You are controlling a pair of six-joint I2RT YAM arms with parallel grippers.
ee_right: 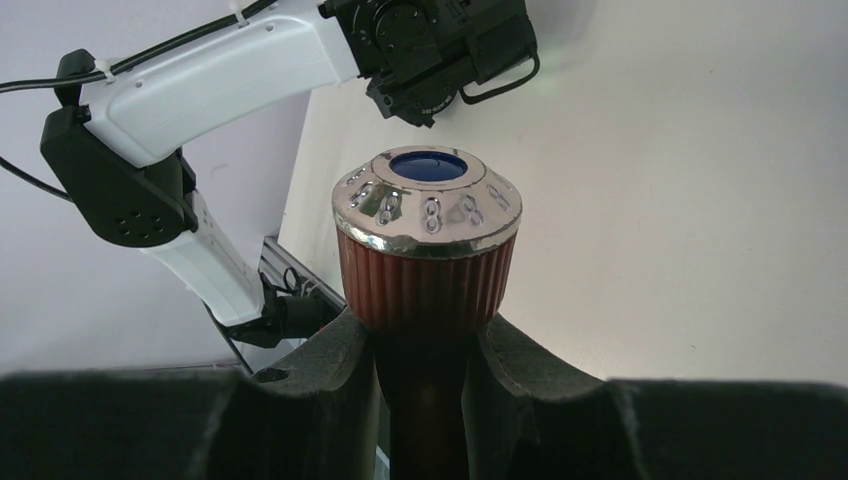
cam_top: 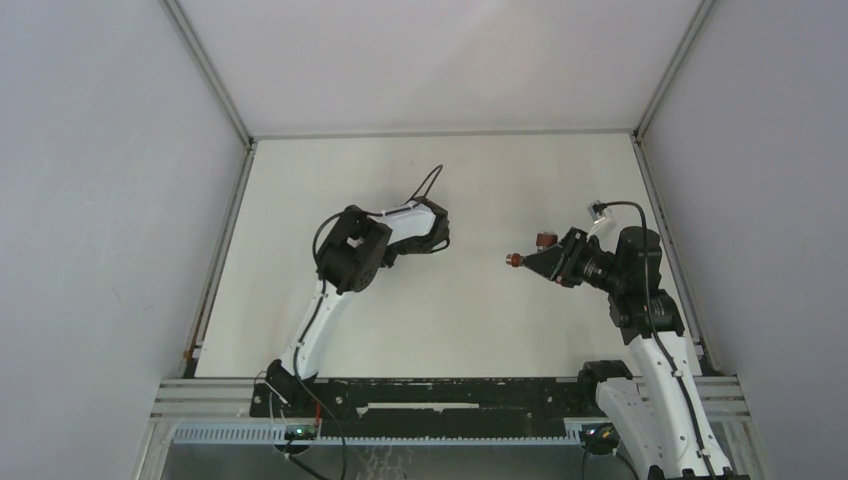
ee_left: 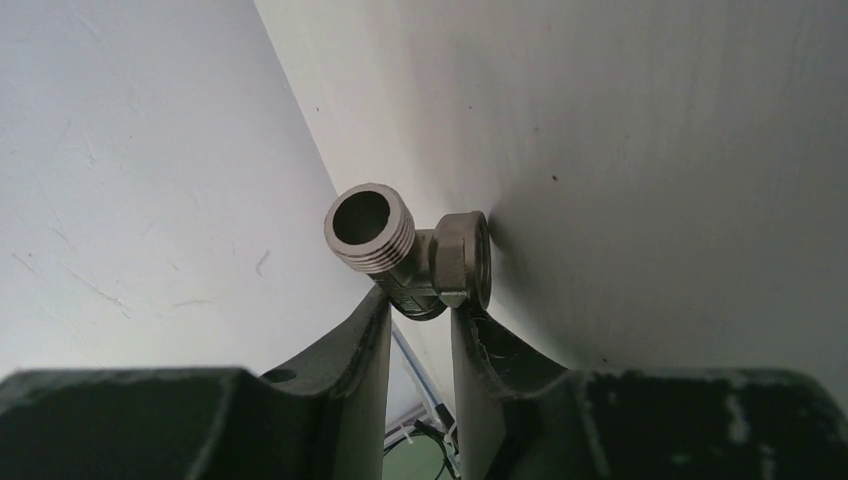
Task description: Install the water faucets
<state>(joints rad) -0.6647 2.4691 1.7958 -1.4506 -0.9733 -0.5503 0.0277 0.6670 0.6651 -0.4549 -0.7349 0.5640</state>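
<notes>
While the two parts are sitting in separate arms, you are looking at an installation that is not yet begun. The reddish-brown faucet (ee_right: 428, 270) is standing upright between the right fingers (ee_right: 340, 350). Its ribbed knob, with a chrome cap and a blue centre, is showing above the tips. The right fingers are closing tightly on the stem just under the knob, with no gap showing at the sides, so they are carrying this part clear of the table (cam_top: 450, 330).

The silvery metal fitting (ee_left: 405, 255) is sitting at the very tips of the left fingers (ee_left: 370, 330), with its threaded open end pointing toward the camera and its nut lying close to the table surface. The left fingers are standing only narrowly apart, one on each side of the fitting. They are appearing to touch it, but you cannot tell from this view whether they are clamping it or merely flanking it.

In the overhead view the two parts are lying well apart, with bare table between them. No thread is engaging and no mount is showing. By this judgement, everything is remaining to be done: confirming the left hold, aligning the thread with the faucet, joining them and tightening.
</notes>
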